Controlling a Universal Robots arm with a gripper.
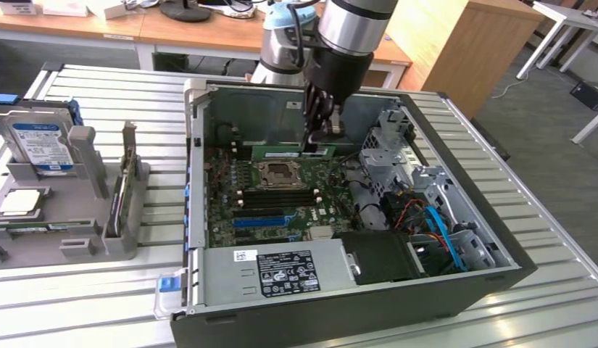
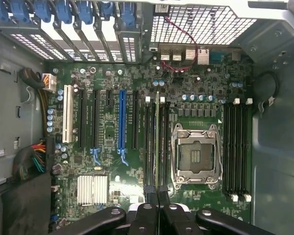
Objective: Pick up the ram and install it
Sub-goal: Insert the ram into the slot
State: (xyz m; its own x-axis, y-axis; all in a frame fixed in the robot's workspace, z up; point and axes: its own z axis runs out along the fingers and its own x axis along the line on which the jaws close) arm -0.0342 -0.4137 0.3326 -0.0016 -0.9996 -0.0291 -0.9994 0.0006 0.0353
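gripper: [image 2: 157, 193] shut, its two dark fingers [image 2: 148, 196] pressed close together on the thin edge of the ram; in the exterior view it [image 1: 319, 139] hangs straight down from the arm into the open computer case [image 1: 454, 217].
the ram: [image 2: 157, 142] a narrow stick seen edge-on, pinched between the fingertips and running straight away from them.
the ram against the board: it lies in line with the bank of black memory slots [image 2: 148, 142] that sits between the long blue slot [image 2: 121, 122] and the cpu socket [image 2: 195, 154]; it runs parallel to those slots and covers about their length.
seating: cannot tell whether the stick is down in a slot or held just above one.
other memory bank: [image 2: 235, 147] four black slots on the far side of the cpu socket from the ram, with nothing in them.
motherboard: [image 2: 108, 137] green, flat on the bottom of the case, directly under the gripper.
case: lying on its side on the ribbed metal surface [image 1: 550, 239], with the power supply [image 1: 279, 272] at its near edge.
grey tray: [image 1: 96, 239] on the surface at the exterior view's left, well apart from the gripper, with a hard drive [image 1: 38, 141] standing in it.
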